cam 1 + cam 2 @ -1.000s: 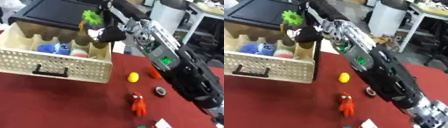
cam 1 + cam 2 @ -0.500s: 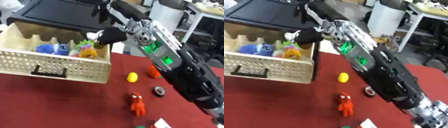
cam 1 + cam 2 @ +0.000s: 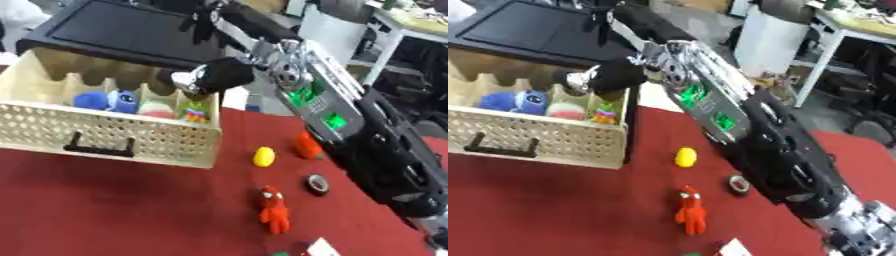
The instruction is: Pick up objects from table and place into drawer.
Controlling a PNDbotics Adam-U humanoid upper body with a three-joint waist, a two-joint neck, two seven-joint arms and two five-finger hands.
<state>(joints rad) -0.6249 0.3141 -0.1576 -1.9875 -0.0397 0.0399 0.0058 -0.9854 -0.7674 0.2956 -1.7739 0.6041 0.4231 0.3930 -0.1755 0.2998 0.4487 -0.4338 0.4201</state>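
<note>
Beige drawer [image 3: 131, 142] holds toys; no writing is legible anywhere.

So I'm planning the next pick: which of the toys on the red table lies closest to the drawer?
The yellow toy. It lies just off the drawer front's right corner; the red figure and the black ring lie farther out.

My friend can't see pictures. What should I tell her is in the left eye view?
The robot's right hand hovers above an open cream drawer holding a blue plush toy and other small toys. On the red table beside the drawer lie a yellow toy, a red figure and a dark ring.
</note>
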